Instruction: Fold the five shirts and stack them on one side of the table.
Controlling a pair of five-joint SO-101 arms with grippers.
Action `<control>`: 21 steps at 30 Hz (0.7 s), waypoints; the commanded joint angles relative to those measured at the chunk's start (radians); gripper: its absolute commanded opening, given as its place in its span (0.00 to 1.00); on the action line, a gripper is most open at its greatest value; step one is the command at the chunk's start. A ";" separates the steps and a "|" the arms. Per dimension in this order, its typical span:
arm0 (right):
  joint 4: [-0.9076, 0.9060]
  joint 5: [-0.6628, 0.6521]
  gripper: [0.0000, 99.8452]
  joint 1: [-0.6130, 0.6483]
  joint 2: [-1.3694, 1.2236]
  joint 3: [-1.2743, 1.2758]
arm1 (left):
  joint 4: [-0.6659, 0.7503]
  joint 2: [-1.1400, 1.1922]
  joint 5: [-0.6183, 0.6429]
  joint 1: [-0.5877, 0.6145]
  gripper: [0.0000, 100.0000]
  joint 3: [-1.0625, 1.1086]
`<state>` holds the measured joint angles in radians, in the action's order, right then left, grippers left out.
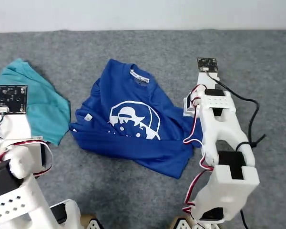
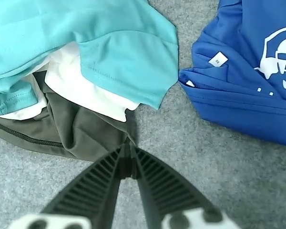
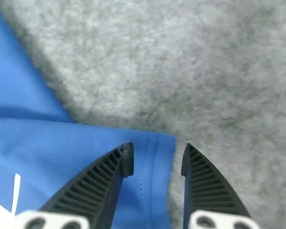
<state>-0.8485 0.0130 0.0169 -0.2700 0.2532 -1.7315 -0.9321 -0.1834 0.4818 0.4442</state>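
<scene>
A blue shirt (image 1: 133,129) with a white print lies crumpled in the middle of the table. At the left a teal shirt (image 1: 43,102) tops a pile. Up close the teal shirt (image 2: 109,43) lies over a white shirt (image 2: 81,90) and a dark olive shirt (image 2: 81,129). My left gripper (image 2: 128,155) is shut, with its tips at the olive shirt's near corner. My right gripper (image 3: 157,155) is open and straddles the hemmed edge of the blue shirt's sleeve (image 3: 86,148), at that shirt's right side.
Grey carpet-like table cover (image 1: 257,62) stretches bare to the right and along the back. The right arm (image 1: 221,124) with its black cable stands beside the blue shirt. The left arm (image 1: 14,162) rises at the front left corner.
</scene>
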 commanded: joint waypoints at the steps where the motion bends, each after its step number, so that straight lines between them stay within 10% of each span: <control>1: 0.016 0.003 0.17 -0.002 -0.039 -0.072 | 0.014 -0.012 0.011 -0.006 0.00 0.002; 21: -0.380 -0.084 0.01 -0.054 0.001 -0.414 | 0.011 -0.012 0.011 -0.011 0.00 -0.007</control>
<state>-1.1983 -0.0468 0.0169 -0.3897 -0.0875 -1.7315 -0.9321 -0.1834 0.4818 0.4442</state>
